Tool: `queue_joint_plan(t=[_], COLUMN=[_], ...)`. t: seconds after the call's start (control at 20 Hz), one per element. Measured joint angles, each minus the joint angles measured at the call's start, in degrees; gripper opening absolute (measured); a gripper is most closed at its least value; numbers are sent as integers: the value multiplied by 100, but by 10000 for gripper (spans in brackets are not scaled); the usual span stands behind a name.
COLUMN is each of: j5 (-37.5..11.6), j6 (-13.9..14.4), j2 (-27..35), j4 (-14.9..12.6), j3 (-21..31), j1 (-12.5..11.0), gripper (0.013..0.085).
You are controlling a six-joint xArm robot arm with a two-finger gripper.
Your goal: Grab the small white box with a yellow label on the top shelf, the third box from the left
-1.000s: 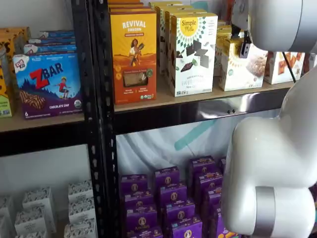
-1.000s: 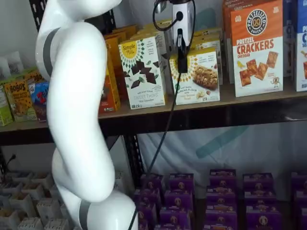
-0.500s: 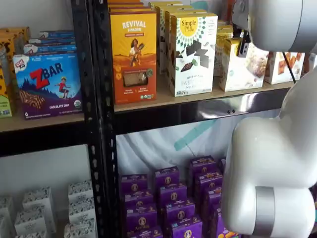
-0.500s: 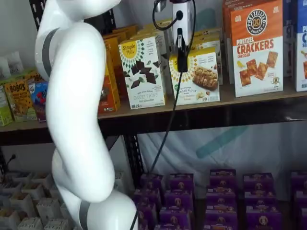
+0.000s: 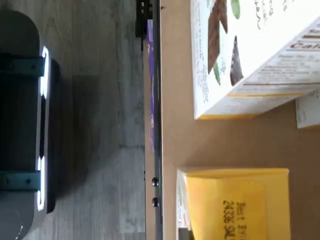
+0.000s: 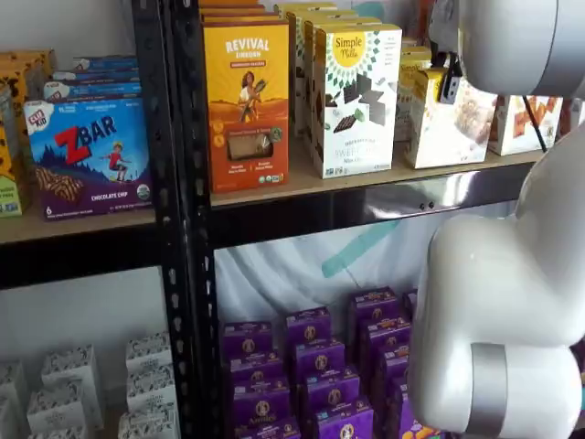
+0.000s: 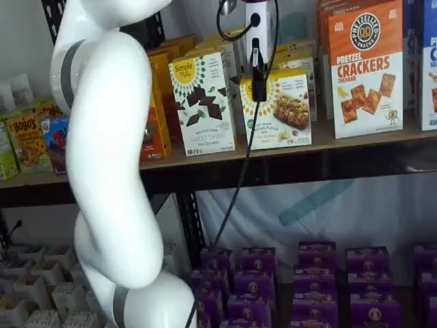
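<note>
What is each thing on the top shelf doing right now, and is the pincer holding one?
pincer: shut on the small white box.
small white box: tipped a little, front bottom edge at the top shelf.
Simple Mills chocolate box: standing upright, untouched.
Pretzel Crackers box: standing upright, untouched.
Revival box: standing upright.

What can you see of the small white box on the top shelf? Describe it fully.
The small white box is a squat cardboard carton with a yellow sunburst circle, a snack picture and yellow sides. It stands upright near the front of the top shelf, beside a taller white box. The gripper is shut on it from above.
</note>
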Motion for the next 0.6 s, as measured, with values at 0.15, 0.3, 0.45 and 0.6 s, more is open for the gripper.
queue_joint_plan(t=[0.15, 0.3, 0.45, 0.6], j5=[151, 202, 262, 344], j6=[10, 5, -19, -43], j2=[-34, -186, -362, -525], j4=[-3, -21, -37, -40], j3=[-41, 54, 182, 301], j1=[-4, -15, -43, -75], gripper=[330, 330, 330, 330])
